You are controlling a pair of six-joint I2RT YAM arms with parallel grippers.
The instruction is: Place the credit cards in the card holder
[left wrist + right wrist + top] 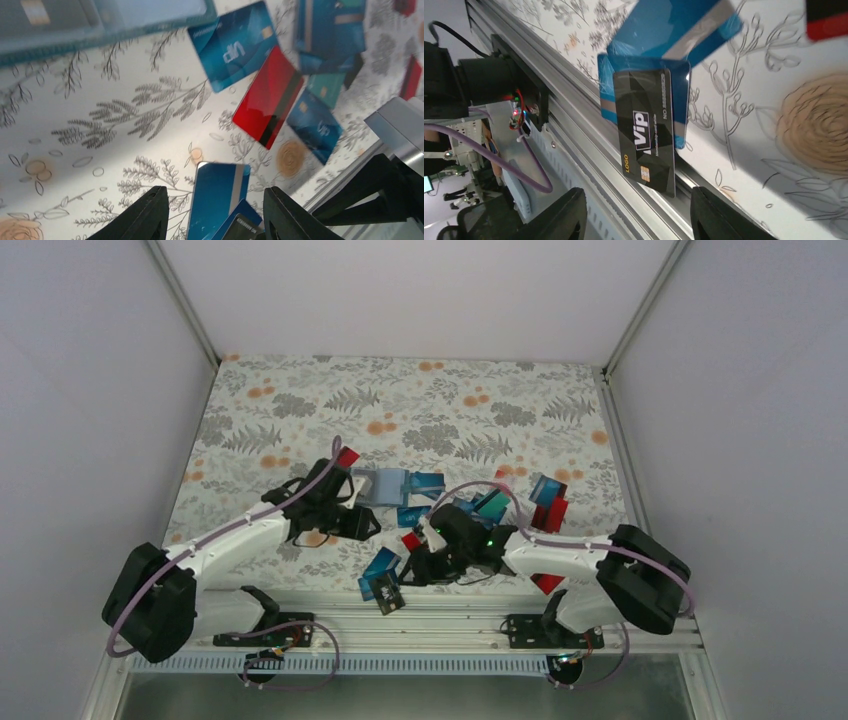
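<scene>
The card holder (pixel 378 486) lies open mid-counter with its pale pockets facing up. In the left wrist view it fills the 11 o'clock corner, blurred. Most credit cards (pixel 497 502) are scattered loose from its 3 o'clock round to its 6 o'clock, with a red one at its 10 o'clock, several overlapping; I can't see any in the pockets.

At the holder's 6 o'clock a black card (pixel 649 135) lies on a blue card (pixel 644 67) and overhangs the counter (pixel 420 400) edge onto the metal rail (pixel 574 120).

The left gripper (pixel 214 220) sits at the holder's 7 o'clock, released and empty. The right gripper (pixel 639 220) is also released with nothing between the jaws, and the black card is just past its tips.

Risks:
- A nudge could tip the black card off the edge or into the rail groove.
- Stacked cards may come up two at a time.
- A flat card is hard to pinch off the cloth.
- The soft holder (nothing pins it) will likely slide when a card is pushed in.

Readable text: the black card says "Vip" and "LOGO", with side print too small to read. A blue VIP card (pixel 235 47) says "ViP". A red card (pixel 270 97) shows only a black stripe.
</scene>
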